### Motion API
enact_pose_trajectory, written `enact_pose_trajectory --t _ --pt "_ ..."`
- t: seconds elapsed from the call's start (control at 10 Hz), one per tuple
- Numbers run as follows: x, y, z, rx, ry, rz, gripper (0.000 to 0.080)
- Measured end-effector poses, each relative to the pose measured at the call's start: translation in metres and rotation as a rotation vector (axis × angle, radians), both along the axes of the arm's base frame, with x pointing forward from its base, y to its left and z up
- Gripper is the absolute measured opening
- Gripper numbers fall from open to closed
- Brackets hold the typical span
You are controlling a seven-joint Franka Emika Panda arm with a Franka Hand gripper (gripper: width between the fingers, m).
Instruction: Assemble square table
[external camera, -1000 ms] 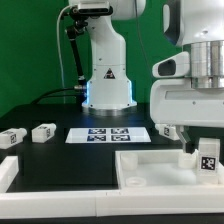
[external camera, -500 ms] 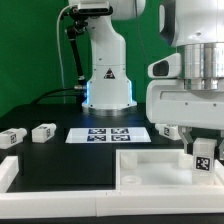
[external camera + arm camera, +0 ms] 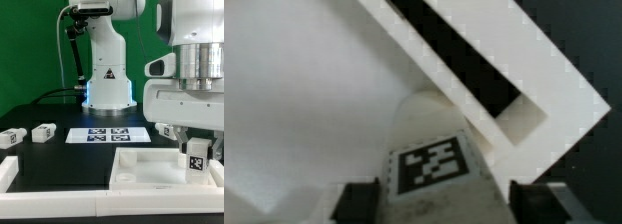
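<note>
White plastic fills most of my screen. Compared with one second ago, the square table slab (image 3: 140,172) has slid toward the exterior view's left, so its left rim is now in front of the middle of the marker board (image 3: 108,134). The hand (image 3: 197,152) has moved the same way with it.

The hand points straight down at the exterior view's right, with its big white body upright above the slab. Its fingers are closed on the tagged block (image 3: 197,156) at the slab's right rim, so it grips a table leg there. In the wrist view I see this block (image 3: 438,168) between the two dark fingers (image 3: 358,203), and the slab's raised rim (image 3: 491,90) runs away behind it. The arm's base (image 3: 107,80) stands behind the marker board, with a blue glow at its foot.

On the black desk (image 3: 60,160), from the left, lie a white border bar (image 3: 7,172) and two leg blocks (image 3: 10,138) (image 3: 43,131), well apart from the slab. Next comes the flat marker board. Behind everything is a green wall (image 3: 30,50), and a black cable (image 3: 70,50) hangs beside the base.
</note>
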State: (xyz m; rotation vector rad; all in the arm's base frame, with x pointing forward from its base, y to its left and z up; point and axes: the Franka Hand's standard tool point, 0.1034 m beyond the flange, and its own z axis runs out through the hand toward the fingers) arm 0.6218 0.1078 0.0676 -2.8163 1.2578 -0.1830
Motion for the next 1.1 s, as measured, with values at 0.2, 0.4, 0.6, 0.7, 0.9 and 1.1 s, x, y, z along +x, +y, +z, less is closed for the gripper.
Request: enact_pose_trajectory --t 0.2,0.4,0.6,0.7,0.9,1.1 --pt "0.0 0.0 0.0 0.0 0.0 0.0 0.0416" --pt "0.0 0.0 0.0 0.0 0.0 0.001 0.0594" --pt "-0.001 0.006 0.021 0.023 -0.034 0.024 0.0633" --pt "-0.009 0.009 0.033 0.034 -0.034 0.031 0.0644" --pt "-0.011 0.009 0.039 0.041 -0.031 0.032 0.0648" --pt "-0.011 0.009 0.038 0.04 -0.028 0.032 0.0648"
